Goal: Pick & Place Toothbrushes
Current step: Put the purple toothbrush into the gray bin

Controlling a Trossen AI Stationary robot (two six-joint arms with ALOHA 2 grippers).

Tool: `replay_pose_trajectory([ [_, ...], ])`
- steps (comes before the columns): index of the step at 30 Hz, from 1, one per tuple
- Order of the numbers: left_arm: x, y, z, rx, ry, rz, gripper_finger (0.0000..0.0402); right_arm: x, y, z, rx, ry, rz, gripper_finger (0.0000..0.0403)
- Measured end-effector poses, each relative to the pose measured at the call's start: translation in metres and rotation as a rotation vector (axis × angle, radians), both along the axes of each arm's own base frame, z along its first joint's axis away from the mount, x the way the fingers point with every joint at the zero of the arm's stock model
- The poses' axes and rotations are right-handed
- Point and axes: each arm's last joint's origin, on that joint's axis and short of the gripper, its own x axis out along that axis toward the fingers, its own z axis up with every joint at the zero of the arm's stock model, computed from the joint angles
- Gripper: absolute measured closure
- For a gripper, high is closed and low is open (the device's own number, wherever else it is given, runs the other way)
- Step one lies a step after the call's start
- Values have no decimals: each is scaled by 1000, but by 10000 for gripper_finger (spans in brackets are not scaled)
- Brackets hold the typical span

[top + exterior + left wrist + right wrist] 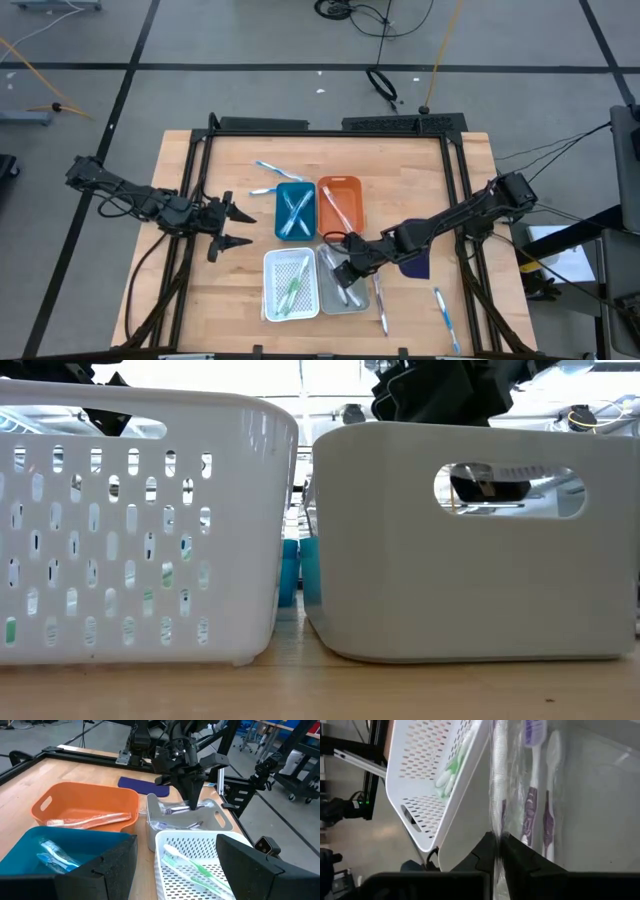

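While the right gripper point(345, 272) dips into the grey tray point(342, 280), its fingers pinch a wrapped toothbrush point(496, 795). Green brushes point(291, 291) lie in the white basket point(290, 284). The left gripper point(236, 227) waits beside, fingers apart.

It was a robotics lab: a wooden worktop point(200, 300) in a black metal frame point(330, 127), cables point(380, 80) trailing over grey floor tiles point(230, 35).
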Motion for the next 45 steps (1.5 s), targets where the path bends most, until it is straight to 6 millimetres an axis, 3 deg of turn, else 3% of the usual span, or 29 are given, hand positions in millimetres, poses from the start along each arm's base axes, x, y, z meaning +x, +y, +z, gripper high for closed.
replay_pose_trajectory([
  [6,0,0,0,1,-1,0,131,0,0,0,24,12,-22,372],
  [14,0,0,0,2,0,0,131,-2,2,-8,6,56,-22,396],
  [21,0,0,0,3,-1,0,131,-3,0,-10,-19,77,-43,376],
  [30,0,0,0,4,-2,-1,131,5,5,-33,5,129,-7,387],
  [39,0,0,0,1,-1,0,131,6,5,-30,10,112,-7,347],
  [45,0,0,0,2,-1,0,131,8,6,-28,22,84,-6,300],
])
